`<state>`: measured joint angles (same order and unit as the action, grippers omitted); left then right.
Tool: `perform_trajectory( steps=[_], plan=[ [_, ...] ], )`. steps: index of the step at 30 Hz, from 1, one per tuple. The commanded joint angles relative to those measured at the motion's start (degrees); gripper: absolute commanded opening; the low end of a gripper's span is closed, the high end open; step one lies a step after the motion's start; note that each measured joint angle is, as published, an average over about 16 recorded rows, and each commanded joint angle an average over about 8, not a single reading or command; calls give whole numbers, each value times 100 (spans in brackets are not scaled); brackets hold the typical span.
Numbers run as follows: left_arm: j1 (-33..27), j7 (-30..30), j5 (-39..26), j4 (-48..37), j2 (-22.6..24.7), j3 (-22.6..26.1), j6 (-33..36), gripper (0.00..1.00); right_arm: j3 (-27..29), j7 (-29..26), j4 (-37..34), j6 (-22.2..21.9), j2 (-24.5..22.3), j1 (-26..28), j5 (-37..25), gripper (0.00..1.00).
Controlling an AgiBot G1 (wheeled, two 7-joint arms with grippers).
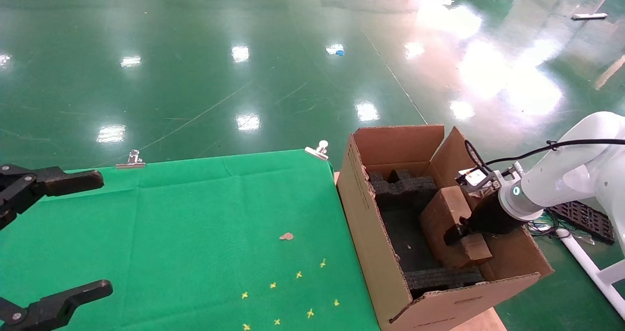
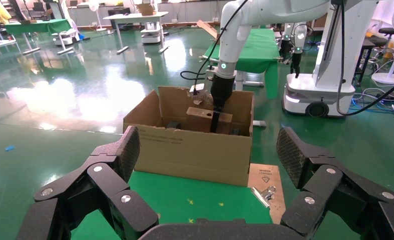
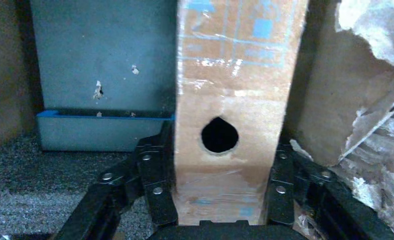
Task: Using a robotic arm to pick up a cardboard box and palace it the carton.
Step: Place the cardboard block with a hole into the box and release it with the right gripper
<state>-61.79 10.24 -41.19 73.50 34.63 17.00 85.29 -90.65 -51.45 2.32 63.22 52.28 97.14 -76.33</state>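
Note:
The large tan carton [image 1: 371, 233] stands open at the right end of the green table, with black foam blocks [image 1: 403, 187] inside. The white robotic arm [image 1: 561, 179] reaches into it from the right. Its black right gripper [image 1: 461, 231] is opening around the flat reddish-brown cardboard box [image 1: 442, 214], which leans tilted inside the carton above the foam. In the right wrist view the fingers [image 3: 154, 190] lie along both broad faces of the cardboard box [image 3: 235, 75], its holed narrow edge facing the camera. My left gripper [image 1: 103, 233] hangs open at the table's far left, facing the carton [image 2: 194, 150].
The green cloth [image 1: 205, 223] carries yellow cross marks [image 1: 298, 274] and a small brown scrap [image 1: 286, 236]. Metal clips [image 1: 318, 150] hold its far edge. A black tray [image 1: 581, 218] and white frame lie on the floor right of the carton.

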Motion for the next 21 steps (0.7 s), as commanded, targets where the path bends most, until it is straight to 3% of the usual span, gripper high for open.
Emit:
perform_trajectory(
  steps=[1, 21],
  plan=[
    [0, 0, 0, 0, 0, 1, 0, 100, -7, 10, -26, -3, 17, 13, -10, 100],
    [-2, -3, 5, 0, -3, 7, -3, 100, -17, 164, -100, 30, 86, 288, -31, 100]
  ],
)
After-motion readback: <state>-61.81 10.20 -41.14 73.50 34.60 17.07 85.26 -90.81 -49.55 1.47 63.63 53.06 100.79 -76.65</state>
